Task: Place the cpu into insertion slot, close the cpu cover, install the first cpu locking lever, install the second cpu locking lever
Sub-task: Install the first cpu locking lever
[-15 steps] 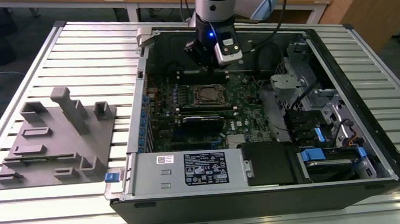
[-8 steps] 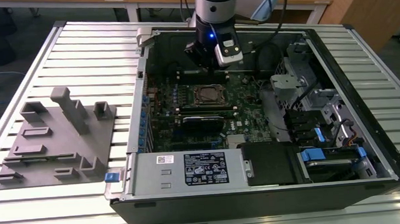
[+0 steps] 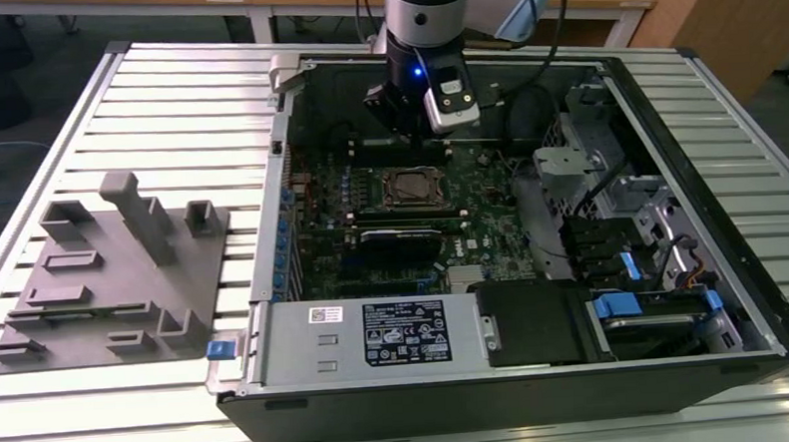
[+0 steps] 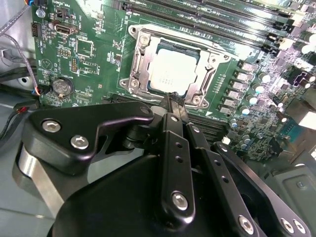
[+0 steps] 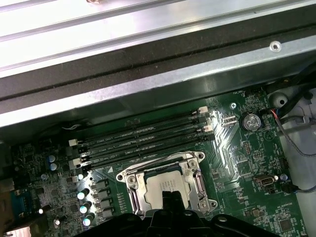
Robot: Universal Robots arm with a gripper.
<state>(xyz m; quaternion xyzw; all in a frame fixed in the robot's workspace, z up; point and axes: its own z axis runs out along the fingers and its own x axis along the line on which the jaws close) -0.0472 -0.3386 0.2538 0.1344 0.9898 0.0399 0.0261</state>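
On the exterior view's left, a grey plastic fixture tray (image 3: 110, 278) is laid on the slatted metal table (image 3: 176, 91), beside the open computer case (image 3: 535, 375). A white label is seen on the power supply box (image 3: 373, 337) at the case's near edge; its print is not read off. The gripper (image 3: 415, 130) is held above the green board (image 3: 368, 222), just behind the insertion slot (image 3: 413, 188). In both wrist views the cpu (image 4: 174, 72) (image 5: 165, 187) is seen lying inside the slot, with the cpu cover (image 4: 140, 64) (image 5: 197, 185) framing it. 4 long black memory slots (image 5: 143, 140) are set beside the socket. The fingertips (image 4: 170, 101) appear pressed together, holding nothing. On the exterior view's right, drive bays with blue tabs (image 3: 625, 306) are fitted.
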